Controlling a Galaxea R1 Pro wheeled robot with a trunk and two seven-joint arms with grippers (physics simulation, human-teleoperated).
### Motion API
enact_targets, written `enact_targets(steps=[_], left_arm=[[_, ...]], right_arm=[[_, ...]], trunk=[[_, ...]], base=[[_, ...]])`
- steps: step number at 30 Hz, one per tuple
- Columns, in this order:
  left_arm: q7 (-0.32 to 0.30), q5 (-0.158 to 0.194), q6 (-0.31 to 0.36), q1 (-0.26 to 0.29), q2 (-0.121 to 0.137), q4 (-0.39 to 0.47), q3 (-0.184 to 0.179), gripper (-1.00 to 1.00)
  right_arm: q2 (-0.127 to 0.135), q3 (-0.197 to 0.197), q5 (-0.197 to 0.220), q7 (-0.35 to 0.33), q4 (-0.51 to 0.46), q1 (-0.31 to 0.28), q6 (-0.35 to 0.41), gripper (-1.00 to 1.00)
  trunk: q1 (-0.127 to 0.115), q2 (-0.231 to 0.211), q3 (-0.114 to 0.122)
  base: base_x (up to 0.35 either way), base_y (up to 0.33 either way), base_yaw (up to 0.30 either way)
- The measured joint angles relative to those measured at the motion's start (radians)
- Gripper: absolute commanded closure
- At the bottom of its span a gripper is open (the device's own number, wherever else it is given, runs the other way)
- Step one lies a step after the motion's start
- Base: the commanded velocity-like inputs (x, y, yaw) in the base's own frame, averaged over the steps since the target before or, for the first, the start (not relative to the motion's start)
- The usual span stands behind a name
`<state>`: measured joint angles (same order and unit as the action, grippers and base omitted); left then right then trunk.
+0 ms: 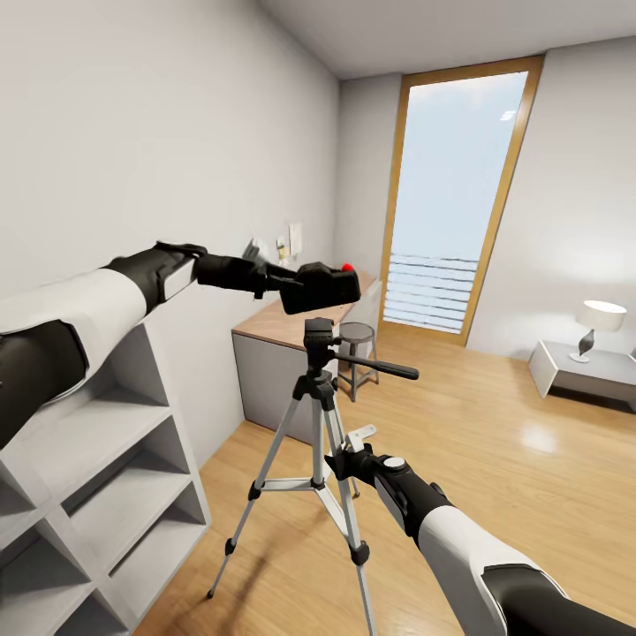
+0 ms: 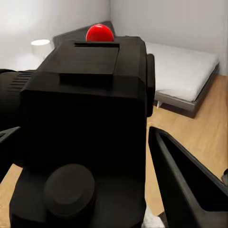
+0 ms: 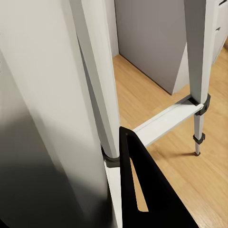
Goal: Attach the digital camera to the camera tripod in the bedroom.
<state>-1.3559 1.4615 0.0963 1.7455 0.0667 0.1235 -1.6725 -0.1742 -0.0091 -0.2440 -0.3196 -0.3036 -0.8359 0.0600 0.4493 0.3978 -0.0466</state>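
My left gripper (image 1: pixel 287 284) is shut on the digital camera (image 1: pixel 322 287), a black box with a red dot (image 2: pixel 99 33) on top. I hold it in the air just above the black head (image 1: pixel 318 340) of the camera tripod (image 1: pixel 309 442), a small gap apart. One black finger (image 2: pixel 185 185) lies along the camera's side. The tripod stands on the wood floor on silver-grey legs, its pan handle (image 1: pixel 384 367) pointing right. My right gripper (image 1: pixel 343 459) is low at a tripod leg (image 3: pixel 97 95) and looks shut on it, one finger (image 3: pixel 142 190) against the leg.
A white cube shelf (image 1: pixel 106 459) stands close at the left under my left arm. Behind the tripod are a wood-topped grey desk (image 1: pixel 274 340) and a stool (image 1: pixel 356 340). A tall window (image 1: pixel 450 203) is at the back, a lamp (image 1: pixel 599 322) on a low table at the right, and a white bed (image 2: pixel 183 71).
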Motion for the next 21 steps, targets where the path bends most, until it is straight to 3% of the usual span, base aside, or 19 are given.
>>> enact_targets(steps=[4,15,21], left_arm=[[-0.002,-0.060,0.015,0.000,-0.002,-0.002,0.001,1.00],[0.007,-0.079,0.002,-0.001,0.003,-0.004,0.001,1.00],[0.009,-0.079,-0.054,0.000,0.003,-0.006,0.000,1.00]], right_arm=[[0.000,0.000,0.000,0.000,0.000,0.000,0.000,1.00],[0.000,0.000,0.000,0.000,0.001,0.000,-0.001,1.00],[0.000,0.001,0.001,0.000,0.001,0.000,0.000,1.00]], trunk=[[0.000,0.000,0.000],[0.000,0.000,0.000],[0.000,0.000,0.000]], base=[[0.000,0.000,0.000],[0.000,0.000,0.000],[0.000,0.000,0.000]])
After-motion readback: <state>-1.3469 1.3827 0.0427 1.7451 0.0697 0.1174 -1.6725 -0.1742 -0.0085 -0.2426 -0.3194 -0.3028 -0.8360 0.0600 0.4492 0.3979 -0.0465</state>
